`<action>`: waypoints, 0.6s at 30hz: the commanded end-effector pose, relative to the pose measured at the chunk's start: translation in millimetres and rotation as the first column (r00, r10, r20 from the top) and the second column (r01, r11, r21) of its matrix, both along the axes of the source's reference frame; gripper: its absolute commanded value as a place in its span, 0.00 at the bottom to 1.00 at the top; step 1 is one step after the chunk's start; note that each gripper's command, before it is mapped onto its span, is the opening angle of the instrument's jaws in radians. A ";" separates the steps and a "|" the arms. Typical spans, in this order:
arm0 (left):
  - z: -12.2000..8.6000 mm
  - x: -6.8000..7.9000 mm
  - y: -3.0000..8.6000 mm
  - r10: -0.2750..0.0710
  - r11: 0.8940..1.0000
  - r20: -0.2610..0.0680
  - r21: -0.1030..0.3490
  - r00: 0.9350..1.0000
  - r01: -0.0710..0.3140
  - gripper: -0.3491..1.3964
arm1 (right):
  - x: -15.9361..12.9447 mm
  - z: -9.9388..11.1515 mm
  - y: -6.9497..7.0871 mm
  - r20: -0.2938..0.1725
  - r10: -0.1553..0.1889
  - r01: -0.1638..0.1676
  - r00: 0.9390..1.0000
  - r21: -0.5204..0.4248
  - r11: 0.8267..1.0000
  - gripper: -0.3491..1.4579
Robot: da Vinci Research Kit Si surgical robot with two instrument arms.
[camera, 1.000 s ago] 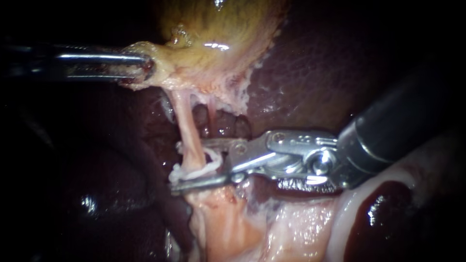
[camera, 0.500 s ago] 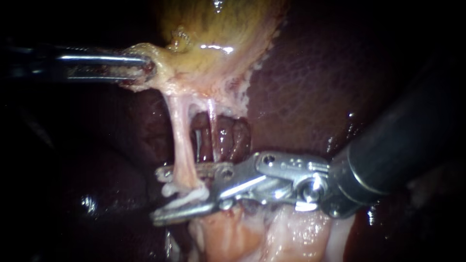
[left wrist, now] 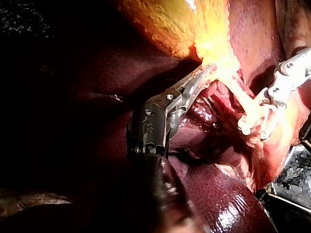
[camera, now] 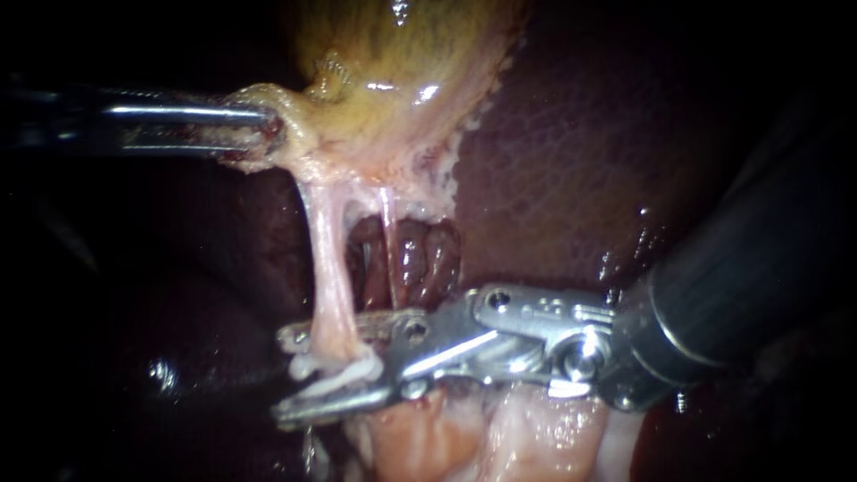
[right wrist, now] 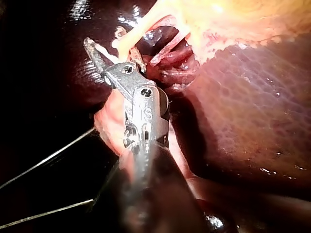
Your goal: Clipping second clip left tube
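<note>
Right instrument bright polished metal; clip white plastic; liver wet, glossy, finely pebbled; gallbladder slick.

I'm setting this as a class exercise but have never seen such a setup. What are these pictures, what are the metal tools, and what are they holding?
This is a surgical robot working on a pig's liver and gallbladder at a bench. One picture comes from an endoscope close to the tissue; the other two come from cameras on each instrument's arm. The left instrument has its jaws shut on the gallbladder's edge. The right instrument holds a white clip in its jaws around the left tube, the thicker of two pale tubes below the gallbladder.
</note>
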State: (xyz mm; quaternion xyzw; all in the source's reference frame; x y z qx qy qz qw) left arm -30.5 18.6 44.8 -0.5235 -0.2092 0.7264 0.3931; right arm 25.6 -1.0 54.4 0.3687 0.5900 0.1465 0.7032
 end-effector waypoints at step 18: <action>0.2 -0.1 0.1 0.000 1.000 0.000 0.000 1.000 0.000 0.00 | -0.7 0.5 0.1 0.025 -0.047 0.045 0.999 0.077 0.996 0.00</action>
